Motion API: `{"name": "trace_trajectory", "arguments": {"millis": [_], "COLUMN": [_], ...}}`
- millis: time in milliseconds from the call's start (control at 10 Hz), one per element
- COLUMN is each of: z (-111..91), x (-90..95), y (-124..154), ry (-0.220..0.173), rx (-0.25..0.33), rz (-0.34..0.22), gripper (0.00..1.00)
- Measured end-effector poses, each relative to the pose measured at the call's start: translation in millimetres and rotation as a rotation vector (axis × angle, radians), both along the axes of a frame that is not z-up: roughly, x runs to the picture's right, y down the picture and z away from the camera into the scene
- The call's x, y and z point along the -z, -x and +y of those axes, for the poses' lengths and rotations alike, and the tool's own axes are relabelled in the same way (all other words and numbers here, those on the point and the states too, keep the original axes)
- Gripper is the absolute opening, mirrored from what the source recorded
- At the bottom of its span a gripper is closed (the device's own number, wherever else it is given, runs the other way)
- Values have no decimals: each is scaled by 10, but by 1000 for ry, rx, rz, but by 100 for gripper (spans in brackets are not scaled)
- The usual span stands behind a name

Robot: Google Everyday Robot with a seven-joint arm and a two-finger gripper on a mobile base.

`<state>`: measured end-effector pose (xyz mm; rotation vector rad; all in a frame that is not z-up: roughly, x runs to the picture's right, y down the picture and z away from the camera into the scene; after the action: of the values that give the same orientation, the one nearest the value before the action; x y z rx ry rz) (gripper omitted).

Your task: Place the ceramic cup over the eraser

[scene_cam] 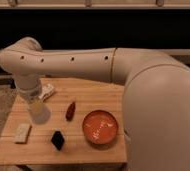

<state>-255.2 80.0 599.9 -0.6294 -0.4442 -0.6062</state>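
Note:
The ceramic cup (39, 114) is pale cream, small and slightly tapered. It hangs under the white wrist at the table's left side, and my gripper (36, 106) is shut around its upper part. The fingers are mostly hidden by the wrist and the cup. The eraser (58, 140) is a small black block standing on the wooden table (88, 150), to the front right of the cup and apart from it.
A flat beige block (23, 132) lies at the front left. A dark red oval piece (70, 111) lies right of the cup. A wide orange-red dish (100, 127) sits at the right. A white object (47, 91) lies behind the cup. My large arm spans the scene's right half.

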Motion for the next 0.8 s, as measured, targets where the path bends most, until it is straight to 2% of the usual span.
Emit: {"name": "trace_trajectory", "arguments": {"millis": [200, 600, 800], "z": [144, 413, 512], "x": [189, 448, 500], "y": [-114, -247, -304], "ry": [9, 39, 48], "rx": [-44, -113, -138], "rz": [51, 126, 155], "gripper": [0, 0, 0]}}
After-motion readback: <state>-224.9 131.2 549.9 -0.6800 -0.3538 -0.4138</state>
